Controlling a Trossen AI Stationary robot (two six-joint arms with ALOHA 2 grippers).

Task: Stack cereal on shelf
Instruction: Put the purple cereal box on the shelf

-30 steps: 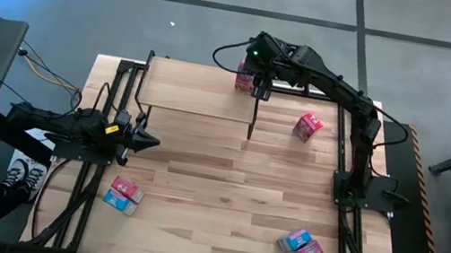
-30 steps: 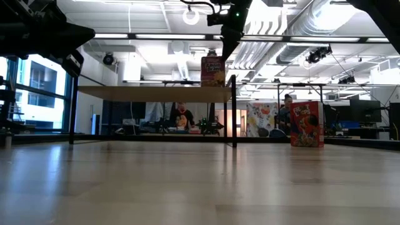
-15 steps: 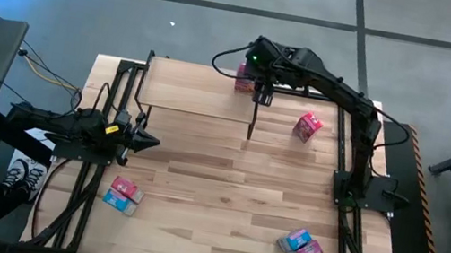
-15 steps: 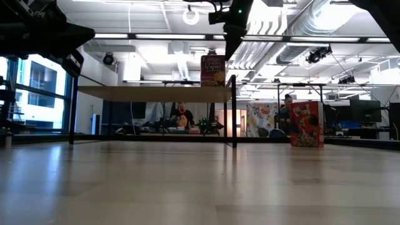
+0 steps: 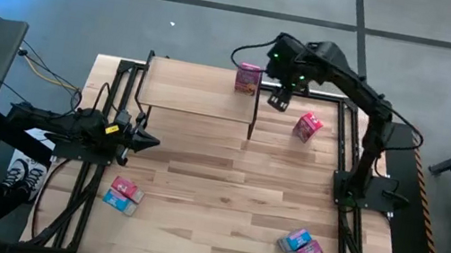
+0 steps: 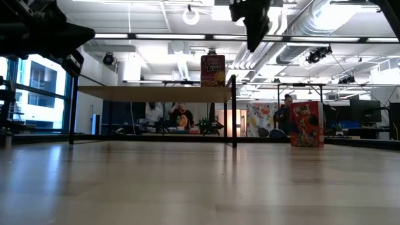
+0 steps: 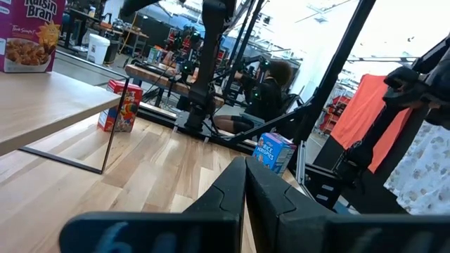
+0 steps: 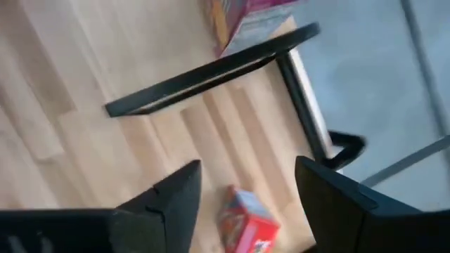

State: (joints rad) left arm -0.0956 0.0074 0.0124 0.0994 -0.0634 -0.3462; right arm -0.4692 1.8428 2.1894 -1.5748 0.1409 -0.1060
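Observation:
A pink cereal box (image 5: 248, 78) stands upright on the wooden shelf (image 5: 195, 90) at its far right corner; it also shows in the low view (image 6: 212, 70). Another pink box (image 5: 307, 126) stands on the table to the right of the shelf and shows in the right wrist view (image 8: 246, 221). My right gripper (image 5: 279, 99) is open and empty, in the air just right of the shelf, between the two boxes. My left gripper (image 5: 149, 142) is shut, at the table's left, in front of the shelf. Two boxes (image 5: 121, 194) lie near left, two (image 5: 300, 245) near right.
The shelf's black legs (image 5: 252, 122) stand on the plank table. Black frame rails (image 5: 348, 164) run along the table's left and right sides. Bare planks lie in the table's middle (image 5: 224, 190). People sit in the room behind, in the low view (image 6: 181, 119).
My right gripper has drawn away from the pink box on the shelf, going toward the table's right edge and rising a little. The box stays upright on the shelf's far right corner.

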